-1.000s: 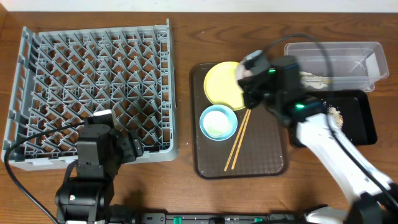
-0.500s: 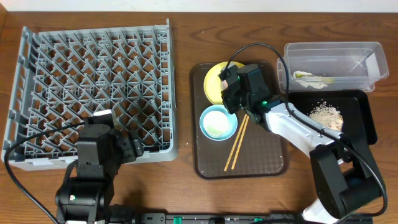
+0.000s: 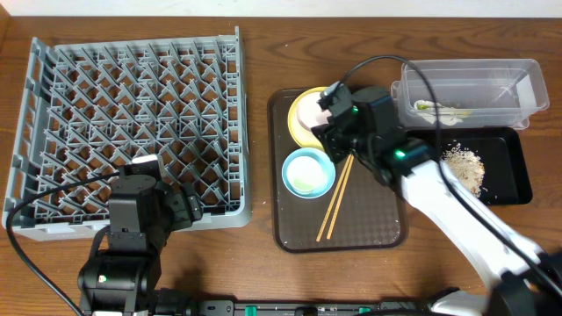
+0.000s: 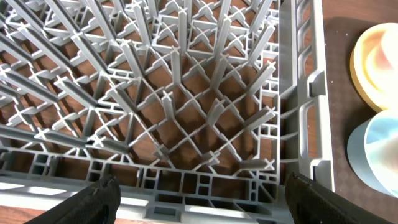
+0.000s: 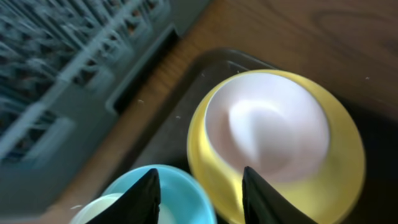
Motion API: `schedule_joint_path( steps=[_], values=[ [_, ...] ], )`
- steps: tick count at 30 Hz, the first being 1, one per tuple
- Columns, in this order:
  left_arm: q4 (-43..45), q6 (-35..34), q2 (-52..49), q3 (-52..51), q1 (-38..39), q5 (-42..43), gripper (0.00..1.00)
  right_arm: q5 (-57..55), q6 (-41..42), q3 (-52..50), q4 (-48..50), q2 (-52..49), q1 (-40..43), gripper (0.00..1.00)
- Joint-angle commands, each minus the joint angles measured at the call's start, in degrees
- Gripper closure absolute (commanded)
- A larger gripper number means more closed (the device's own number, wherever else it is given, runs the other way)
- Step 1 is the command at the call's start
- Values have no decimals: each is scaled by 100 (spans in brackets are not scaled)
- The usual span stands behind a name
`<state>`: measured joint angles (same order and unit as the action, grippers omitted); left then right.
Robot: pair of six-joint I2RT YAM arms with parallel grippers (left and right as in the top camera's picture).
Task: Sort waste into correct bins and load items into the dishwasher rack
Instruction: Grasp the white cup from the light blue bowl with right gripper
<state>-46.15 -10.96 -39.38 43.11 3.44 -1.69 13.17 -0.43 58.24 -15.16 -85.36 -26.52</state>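
Rack: left of the brown tray.
Plate: at the tray's far-left corner, with the white bowl on it.
Your right gripper: fingers apart, above the plate's near rim, over the tray.
Your left gripper: fingers apart, over the rack corner nearest the tray.

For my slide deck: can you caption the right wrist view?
Open right fingers hover over a white bowl sitting on the yellow plate.
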Motion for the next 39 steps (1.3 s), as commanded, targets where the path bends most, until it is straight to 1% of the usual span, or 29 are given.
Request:
schedule_joint_path(
  steps=[1, 4, 7, 12, 17, 18, 21, 24, 28, 31, 33, 35, 38, 39],
  values=[
    [-4, -74, 15, 138, 13, -31, 14, 127, 376, 22, -463, 243, -55, 60],
    [-4, -74, 15, 138, 13, -31, 14, 129, 542, 15, -1099, 160, -55, 62],
    [-7, -74, 15, 138, 13, -31, 14, 188, 835, 13, -1460, -44, -57, 62],
    [-7, -74, 15, 138, 13, -31, 14, 798, 857, 13, -1493, -577, -87, 68],
    [-7, -74, 15, 138, 13, -31, 14, 831, 922, 13, -1488, -975, -151, 71],
    [-7, -74, 15, 138, 13, -31, 14, 831, 920, 13, -1488, -1034, -164, 73],
    [-7, -74, 15, 138, 13, -31, 14, 831, 922, 13, -1469, -1110, -175, 87],
    [-4, -74, 15, 138, 13, -31, 14, 831, 920, 44, -1375, -1049, -162, 98],
    [-7, -74, 15, 138, 13, -31, 14, 896, 927, 284, -1401, -776, -9, 99],
    [2, -74, 15, 138, 13, -31, 14, 1113, 1287, 466, -1362, -463, 339, 99],
    [17, -76, 15, 138, 13, -28, 14, 1539, 1521, 490, -1211, -289, 699, 99],
    [17, -79, 15, 138, 13, 22, 14, 2326, 1663, 490, -1049, -223, 1106, 99],
    [210, -76, 9, 138, 13, 601, 14, 3777, 1672, 487, -927, -289, 1620, 99],
    [350, -79, -15, 138, 13, 929, 14, 4203, 1672, 485, -935, -319, 1731, 99]
  ],
)
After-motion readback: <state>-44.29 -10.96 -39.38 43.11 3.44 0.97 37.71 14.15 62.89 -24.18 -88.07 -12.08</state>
